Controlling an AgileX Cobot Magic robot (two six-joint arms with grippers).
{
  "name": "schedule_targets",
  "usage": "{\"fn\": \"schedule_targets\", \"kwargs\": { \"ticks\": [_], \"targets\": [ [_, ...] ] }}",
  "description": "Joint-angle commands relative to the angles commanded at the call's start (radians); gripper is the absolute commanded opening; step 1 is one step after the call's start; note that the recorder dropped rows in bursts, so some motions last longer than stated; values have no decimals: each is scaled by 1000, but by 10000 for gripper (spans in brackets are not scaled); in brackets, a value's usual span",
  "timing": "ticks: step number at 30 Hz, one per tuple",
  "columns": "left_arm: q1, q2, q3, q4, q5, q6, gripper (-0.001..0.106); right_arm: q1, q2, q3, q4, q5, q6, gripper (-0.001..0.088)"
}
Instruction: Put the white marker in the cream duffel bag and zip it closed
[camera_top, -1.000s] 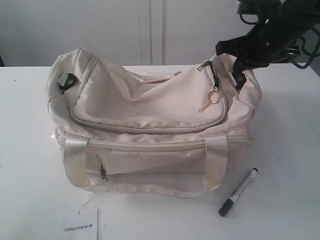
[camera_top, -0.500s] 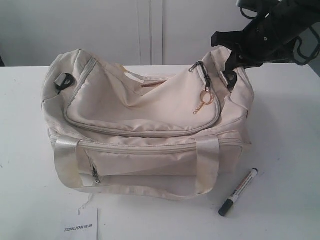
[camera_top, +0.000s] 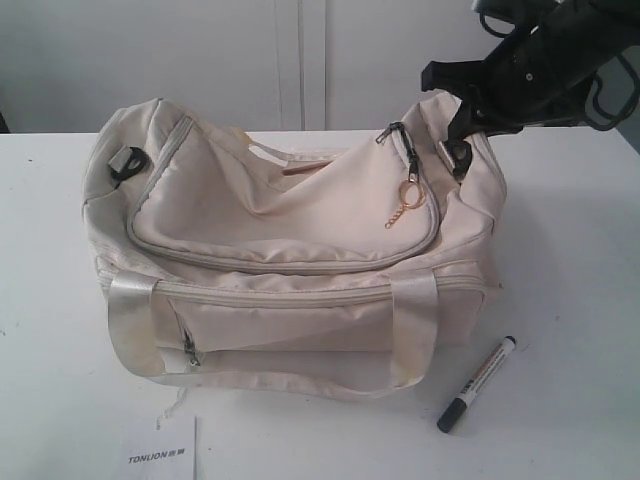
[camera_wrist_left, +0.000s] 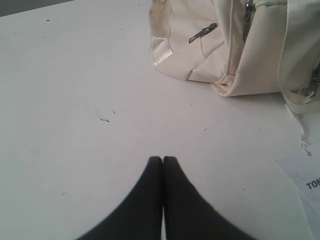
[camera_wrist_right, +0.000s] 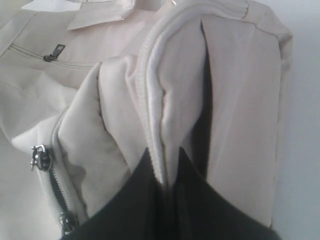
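Note:
The cream duffel bag (camera_top: 300, 250) sits on the white table, its curved top zipper closed and the gold keyring pull (camera_top: 412, 195) hanging near its right end. My right gripper (camera_top: 462, 128) is shut on a pinched fold of the bag's fabric (camera_wrist_right: 165, 120) at the top right corner, lifting that end. The white marker (camera_top: 478, 383), dark-capped, lies flat on the table to the right of the bag's front. My left gripper (camera_wrist_left: 163, 159) is shut on nothing and hovers over bare table, well away from the bag (camera_wrist_left: 225, 45). The left arm is outside the exterior view.
A white paper tag (camera_top: 160, 450) with printed lettering lies at the table's front edge, below the bag's left corner. A white wall stands behind the table (camera_top: 570, 250). Two satin strap handles (camera_top: 135, 325) hang down the bag's front.
My right gripper has pulled the bag's right end up and leftward, so the whole bag slid a little left. The marker has not moved.

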Motion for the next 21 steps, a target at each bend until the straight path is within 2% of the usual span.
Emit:
{"fn": "schedule_targets", "kwargs": {
  "ticks": [7, 13, 18, 21],
  "targets": [
    [0, 0, 0, 0, -17, 0, 0, 0, 0, -11, -31, 3, -17, 0],
    [0, 0, 0, -36, -199, -38, 0, -3, 0, -39, -30, 27, -18, 0],
    [0, 0, 0, -36, -246, -56, 0, -20, 6, -40, -32, 23, -56, 0],
    [0, 0, 0, -36, -281, -138, 0, -20, 12, -40, -32, 26, -56, 0]
  ]
}}
